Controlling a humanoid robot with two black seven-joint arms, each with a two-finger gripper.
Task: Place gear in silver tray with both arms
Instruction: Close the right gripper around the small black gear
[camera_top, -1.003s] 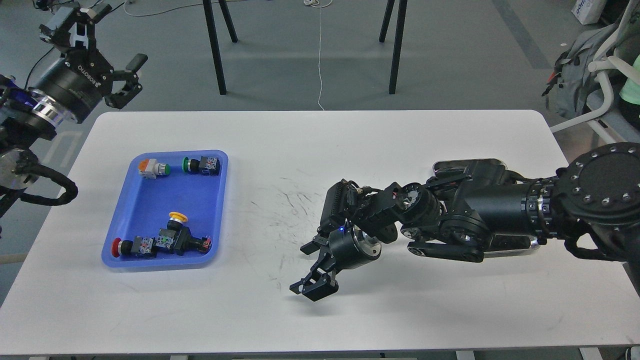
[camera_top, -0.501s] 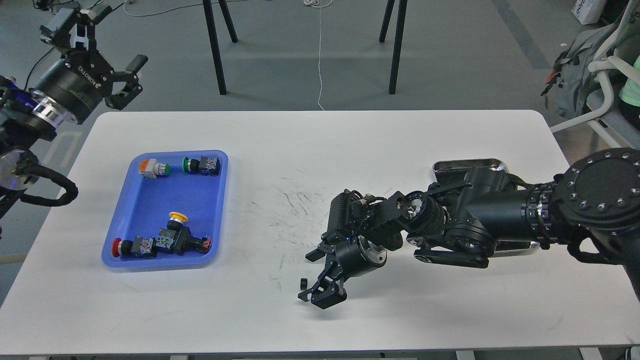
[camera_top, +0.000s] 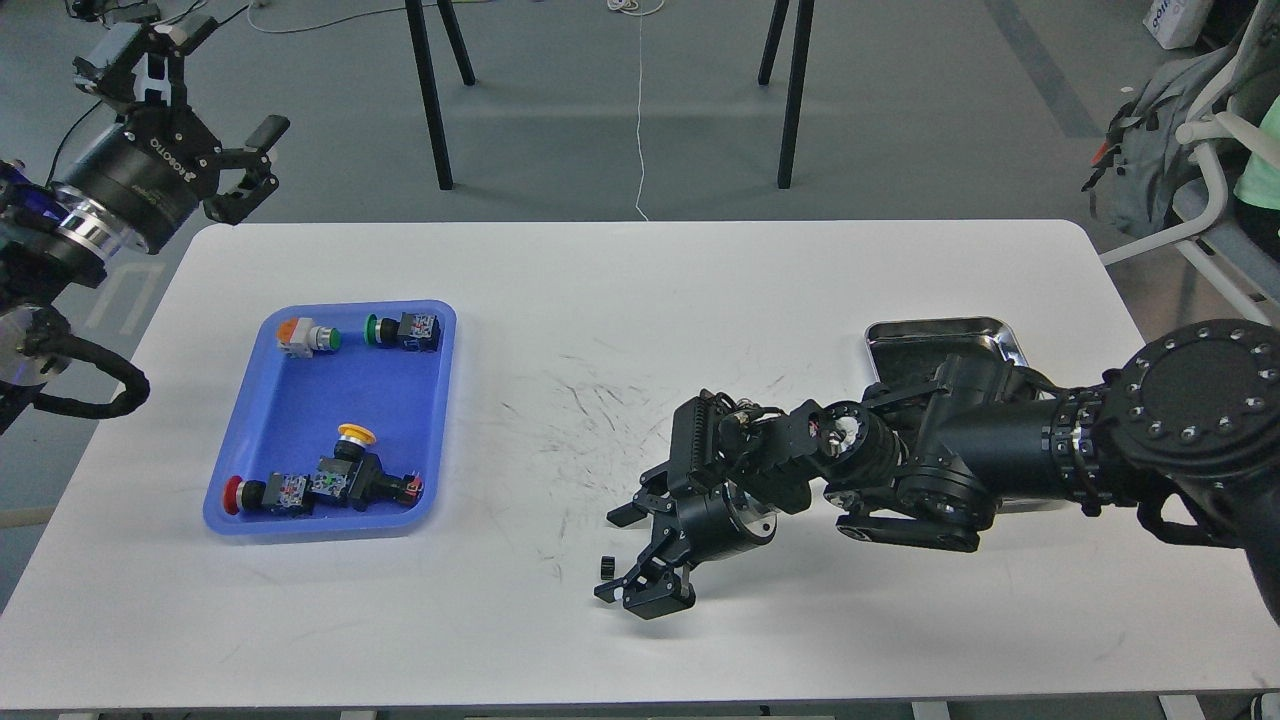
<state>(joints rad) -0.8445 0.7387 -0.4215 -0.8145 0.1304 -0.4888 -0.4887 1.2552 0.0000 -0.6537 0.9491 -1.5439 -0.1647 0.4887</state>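
A small black gear (camera_top: 606, 567) lies on the white table (camera_top: 700, 280) near its front middle. My right gripper (camera_top: 628, 558) hangs just above the table with its fingers spread. The gear is at the left edge of the gap between the fingertips, and I cannot tell whether they touch it. The silver tray (camera_top: 935, 335) sits at the right, its near half hidden behind my right arm. My left gripper (camera_top: 252, 168) is open and empty, raised beyond the table's far left corner.
A blue plastic tray (camera_top: 300, 400) with several push-button switches stands on the left of the table. Black scuff marks cover the table's middle. Chair legs and a white cord are on the floor behind the table.
My right gripper has shifted a little right and towards the front edge. The gear now shows beside its fingertips and more of the silver tray is uncovered. My left arm has drawn slightly back to the left.
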